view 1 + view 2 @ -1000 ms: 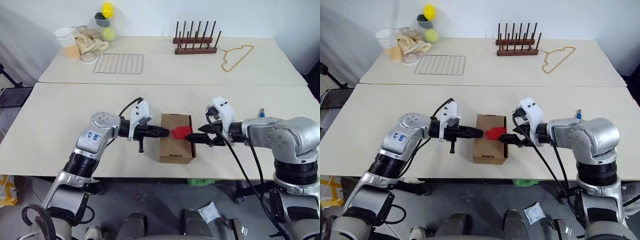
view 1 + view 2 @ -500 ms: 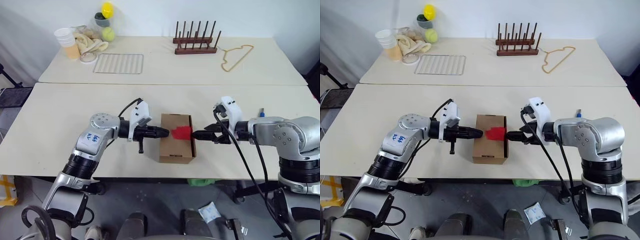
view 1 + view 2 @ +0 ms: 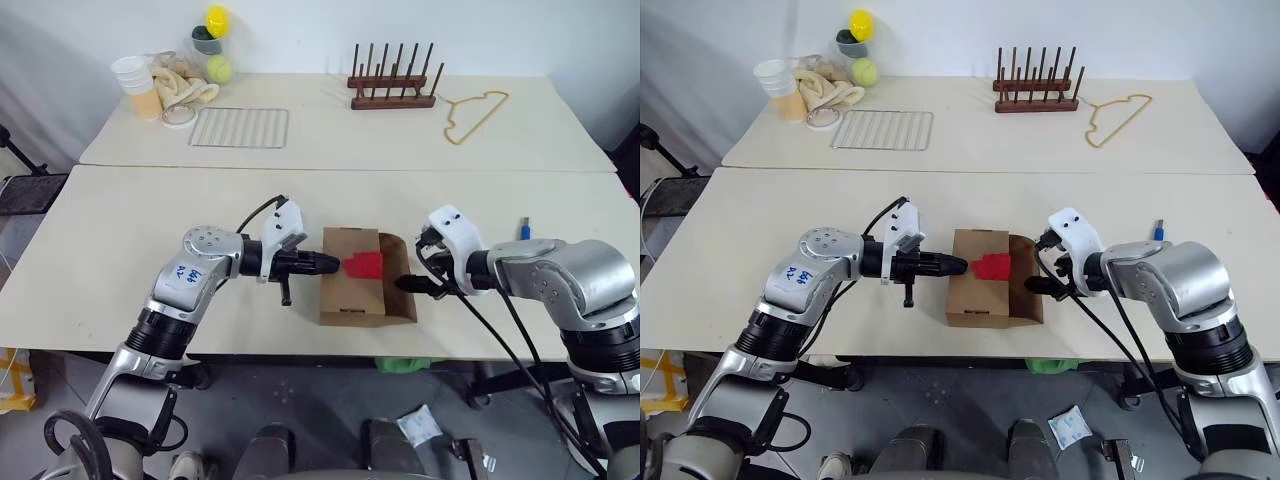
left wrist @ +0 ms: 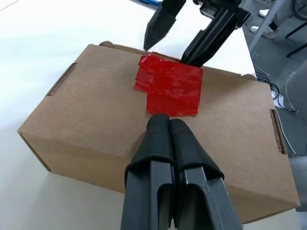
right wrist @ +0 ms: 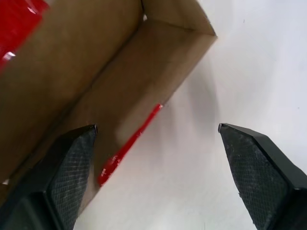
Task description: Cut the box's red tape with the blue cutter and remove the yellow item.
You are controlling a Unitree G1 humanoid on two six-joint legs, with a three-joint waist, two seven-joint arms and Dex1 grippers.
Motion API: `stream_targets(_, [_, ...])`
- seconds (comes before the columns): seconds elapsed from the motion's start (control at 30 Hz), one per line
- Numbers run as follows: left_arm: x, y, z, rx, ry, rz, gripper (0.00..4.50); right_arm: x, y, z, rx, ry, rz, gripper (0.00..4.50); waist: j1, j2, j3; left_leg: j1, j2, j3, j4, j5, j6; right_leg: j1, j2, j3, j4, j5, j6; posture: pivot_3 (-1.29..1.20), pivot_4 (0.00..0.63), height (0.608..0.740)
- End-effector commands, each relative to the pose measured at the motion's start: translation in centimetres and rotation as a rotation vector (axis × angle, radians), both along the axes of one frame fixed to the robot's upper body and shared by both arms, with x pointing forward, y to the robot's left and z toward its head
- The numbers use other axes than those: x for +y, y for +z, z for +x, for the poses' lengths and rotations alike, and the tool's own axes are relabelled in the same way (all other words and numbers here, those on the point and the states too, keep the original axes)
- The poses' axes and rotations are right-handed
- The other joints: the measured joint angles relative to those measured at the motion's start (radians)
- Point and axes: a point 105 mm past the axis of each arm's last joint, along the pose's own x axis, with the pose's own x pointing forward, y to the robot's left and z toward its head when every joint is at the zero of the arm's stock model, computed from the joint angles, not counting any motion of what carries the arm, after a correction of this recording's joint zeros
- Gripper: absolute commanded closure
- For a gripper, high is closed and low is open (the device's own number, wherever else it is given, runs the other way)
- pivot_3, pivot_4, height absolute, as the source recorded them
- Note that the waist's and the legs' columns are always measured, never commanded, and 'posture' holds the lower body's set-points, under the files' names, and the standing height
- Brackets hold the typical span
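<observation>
Left eye view: box sits near the front edge of the table, w/ the right flap folded out. Left claw, clenched and empty, presses by the red tape, prob. to steady the box. Right claw, released wide, hangs at the opened flap's edge. Blue cutter lies well apart (behind the right arm). Open table either side; yellow item visible at the back left.
</observation>
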Motion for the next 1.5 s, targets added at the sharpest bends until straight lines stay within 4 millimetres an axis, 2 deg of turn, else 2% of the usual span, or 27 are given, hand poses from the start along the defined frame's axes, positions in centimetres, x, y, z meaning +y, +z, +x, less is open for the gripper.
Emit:
stream_targets(0.03, [0.0, -2.1, -0.3, 0.066, 0.01, 0.058, 4.5, 0.8, 0.1, 0.3, -0.047, 0.009, 0.029, 0.27, -0.001, 0.0, 0.0, 0.0, 0.0, 0.0, 0.0, 0.0, 0.0, 0.0, 0.0, 0.0, 0.0, 0.0, 0.0, 0.0, 0.15, 0.74])
stream_targets(0.2, [0.0, -1.9, -0.3, 0.065, 0.008, 0.059, 4.5, 1.8, -1.6, -0.2, -0.06, 0.048, 0.025, 0.27, 0.0, -0.001, -0.001, 0.0, 0.0, 0.0, 0.0, 0.0, 0.0, 0.0, 0.0, 0.0, 0.0, 0.0, 0.0, 0.0, 0.15, 0.74])
stream_targets(0.33, [0.0, -1.8, -0.4, 0.066, 0.006, 0.062, 4.5, 1.9, -2.1, -0.5, -0.084, 0.073, 0.0, 0.27, -0.001, -0.001, -0.001, 0.001, 0.0, 0.0, 0.0, 0.0, 0.0, 0.001, 0.0, 0.0, 0.0, 0.0, 0.0, 0.0, 0.15, 0.74])
stream_targets(0.53, [0.1, -1.7, -0.3, 0.065, 0.007, 0.066, 4.5, 0.4, -2.2, -0.1, -0.18, 0.106, -0.115, 0.27, 0.0, -0.001, -0.001, 0.001, 0.0, 0.0, 0.0, 0.0, 0.0, 0.001, 0.0, 0.0, -0.001, 0.0, 0.0, 0.0, 0.15, 0.74])
stream_targets(0.67, [0.0, -1.5, -0.2, 0.061, 0.002, 0.063, 4.5, 0.1, -1.2, -0.3, -0.143, 0.086, 0.0, 0.27, 0.001, -0.001, -0.001, 0.001, 0.0, 0.0, 0.0, 0.0, 0.0, 0.002, 0.0, 0.0, -0.003, 0.0, 0.0, 0.0, 0.15, 0.74])
stream_targets(0.83, [0.0, -1.5, -0.3, 0.059, -0.007, 0.067, 4.5, -1.8, 0.9, -0.4, 0.048, -0.013, 0.266, 0.27, 0.0, -0.001, -0.001, 0.001, 0.0, 0.0, -0.001, 0.0, 0.0, 0.002, 0.0, 0.0, -0.004, 0.0, 0.0, 0.0, 0.15, 0.74])
stream_targets(1.07, [-0.2, -1.5, -0.4, 0.059, -0.014, 0.066, 4.5, -2.7, 0.1, 0.4, 0.285, -0.113, 0.552, 0.27, -0.001, -0.001, -0.001, 0.001, 0.001, 0.0, -0.002, 0.0, 0.0, 0.002, 0.0, 0.0, -0.005, 0.0, 0.0, 0.0, 0.15, 0.74])
stream_targets(1.27, [-0.1, -1.4, -0.3, 0.057, -0.011, 0.064, 4.5, -1.7, -0.1, 0.5, 0.345, -0.085, 0.606, 0.27, -0.002, -0.001, -0.001, 0.001, 0.001, 0.001, -0.002, 0.0, 0.0, 0.002, 0.001, 0.0, -0.005, 0.0, 0.0, 0.0, 0.15, 0.74])
stream_targets(1.43, [0.1, -1.4, -0.2, 0.056, -0.004, 0.065, 4.5, -0.5, 0.0, -0.4, 0.386, -0.019, 0.618, 0.27, -0.002, -0.001, -0.001, 0.001, 0.001, 0.0, -0.002, 0.0, 0.0, 0.002, 0.0, 0.0, -0.004, 0.0, 0.0, 0.0, 0.15, 0.74])
stream_targets(1.5, [0.1, -1.5, -0.2, 0.058, -0.001, 0.064, 4.5, 0.0, -0.5, -0.5, 0.401, -0.011, 0.611, 0.63, -0.002, -0.001, -0.001, 0.001, 0.001, 0.0, -0.002, 0.0, 0.0, 0.002, 0.0, 0.0, -0.004, 0.0, 0.0, 0.0, 0.15, 0.74])
